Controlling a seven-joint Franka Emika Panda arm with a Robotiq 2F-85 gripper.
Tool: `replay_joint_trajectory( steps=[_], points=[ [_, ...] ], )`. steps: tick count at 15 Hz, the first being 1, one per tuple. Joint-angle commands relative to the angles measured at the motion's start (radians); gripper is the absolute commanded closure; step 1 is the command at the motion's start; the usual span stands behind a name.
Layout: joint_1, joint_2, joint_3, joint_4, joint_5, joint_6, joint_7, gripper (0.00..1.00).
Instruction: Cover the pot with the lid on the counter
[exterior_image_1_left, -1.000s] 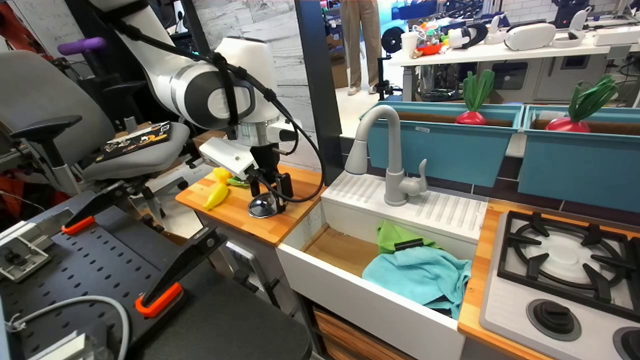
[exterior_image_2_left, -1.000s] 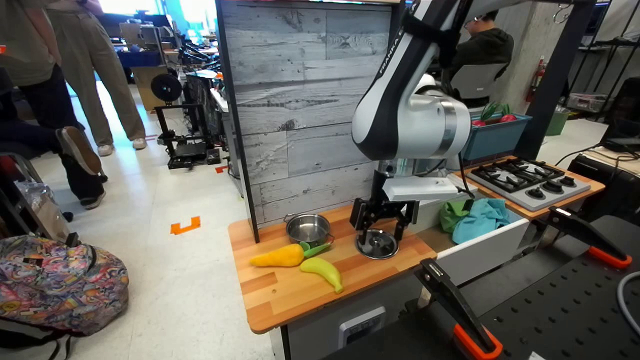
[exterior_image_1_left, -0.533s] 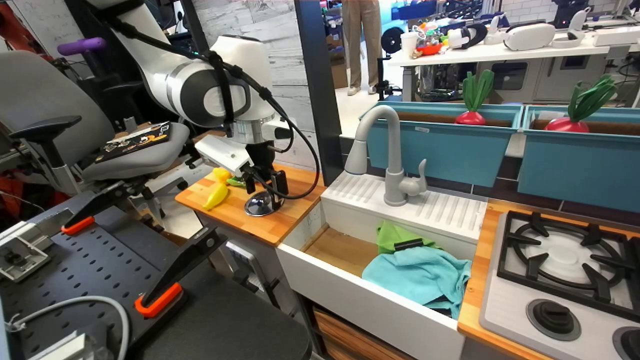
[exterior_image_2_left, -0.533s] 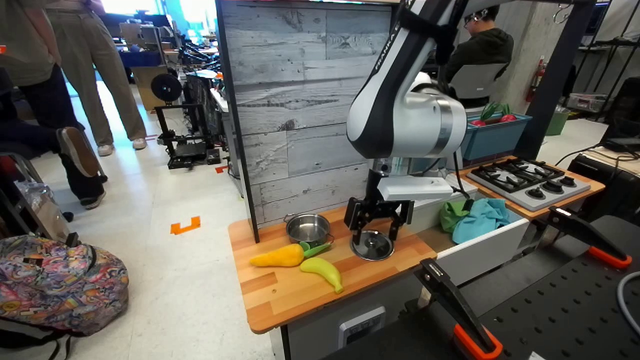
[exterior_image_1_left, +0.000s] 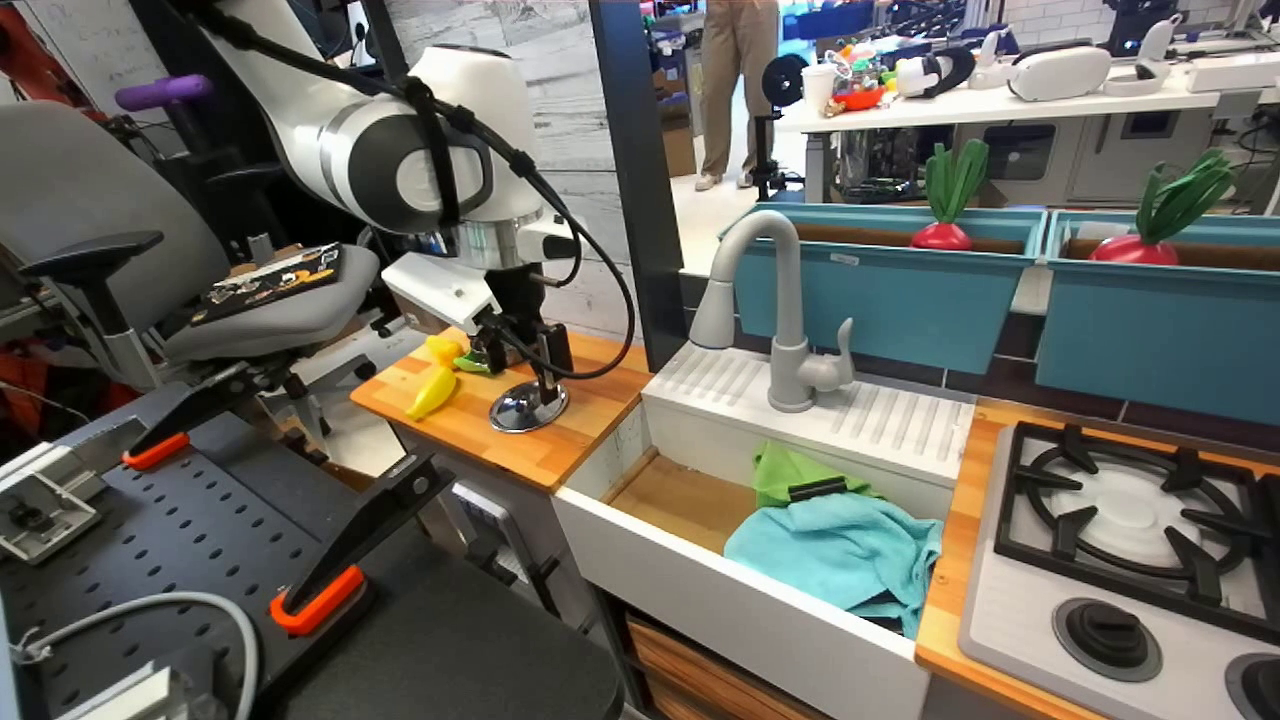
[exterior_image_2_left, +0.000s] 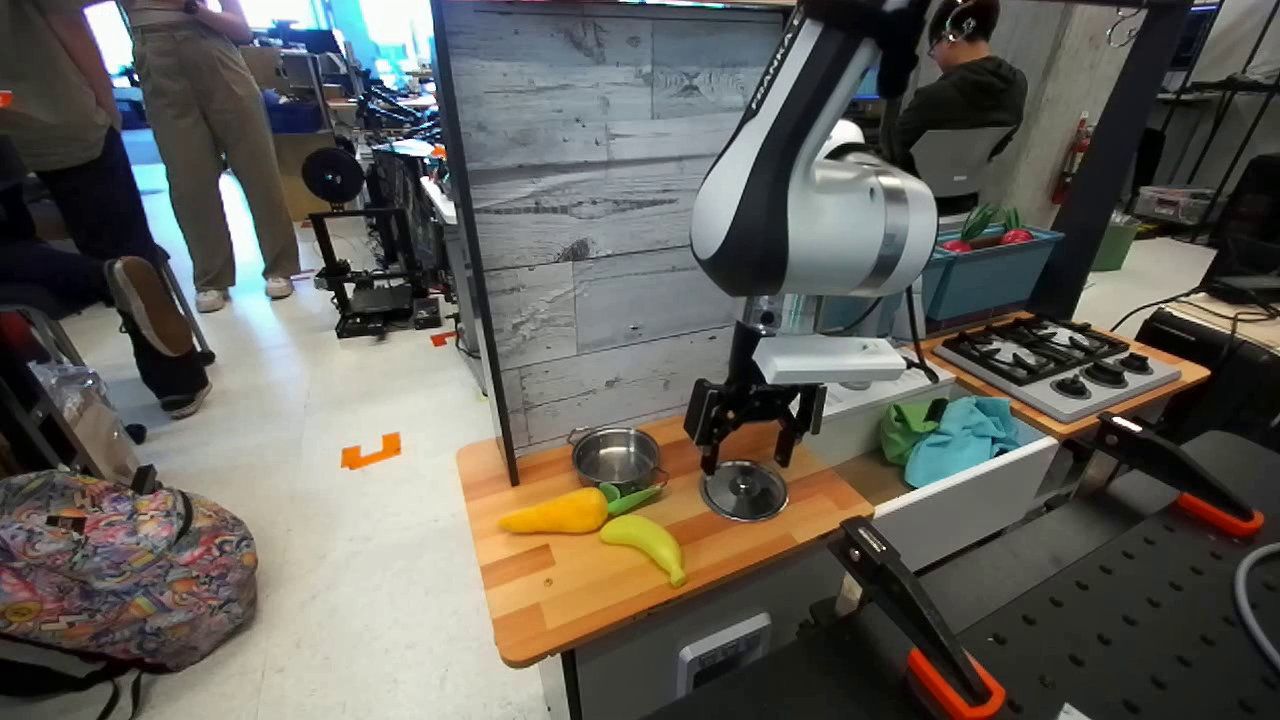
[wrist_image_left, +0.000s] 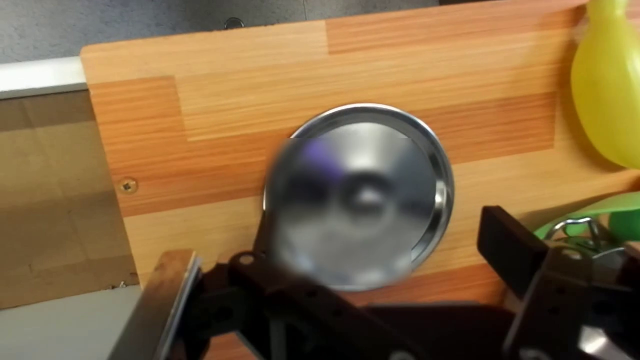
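Note:
The silver-grey lid (exterior_image_2_left: 743, 490) lies flat on the wooden counter, knob up; it also shows in an exterior view (exterior_image_1_left: 522, 408) and in the wrist view (wrist_image_left: 365, 150), where its middle is blurred. The small grey metal pot (exterior_image_2_left: 615, 458) stands uncovered beside it, nearer the wall panel. In the wrist view only the pot's wire handle (wrist_image_left: 575, 225) and a bit of rim show at the right edge. My gripper (exterior_image_2_left: 747, 463) is open and empty just above the lid, its fingers spread over it; its fingers also show in the wrist view (wrist_image_left: 378, 230).
A yellow banana (exterior_image_2_left: 645, 545) and an orange-yellow carrot (exterior_image_2_left: 560, 512) with green leaves lie by the pot. The white sink (exterior_image_1_left: 740, 610) with green and blue cloths (exterior_image_1_left: 840, 545) adjoins the counter. A grey wood panel (exterior_image_2_left: 620, 250) stands behind the pot.
The lid shifted slightly toward the pot's side between the two earlier moments, then stayed put. My gripper moved the same way, then rose a little off the lid, still open.

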Motion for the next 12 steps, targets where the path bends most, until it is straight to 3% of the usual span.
replay_joint_trajectory(
  steps=[1, 8, 9, 10, 12],
  points=[
    [0.03, -0.008, -0.029, -0.022, -0.028, 0.048, 0.043, 0.0],
    [0.1, 0.012, -0.09, -0.032, -0.074, 0.097, 0.101, 0.0],
    [0.109, 0.014, -0.097, -0.032, -0.08, 0.094, 0.108, 0.25],
    [0.118, 0.015, -0.105, -0.031, -0.089, 0.087, 0.113, 0.26],
    [0.129, 0.016, -0.112, -0.029, -0.096, 0.081, 0.12, 0.42]
  ],
)
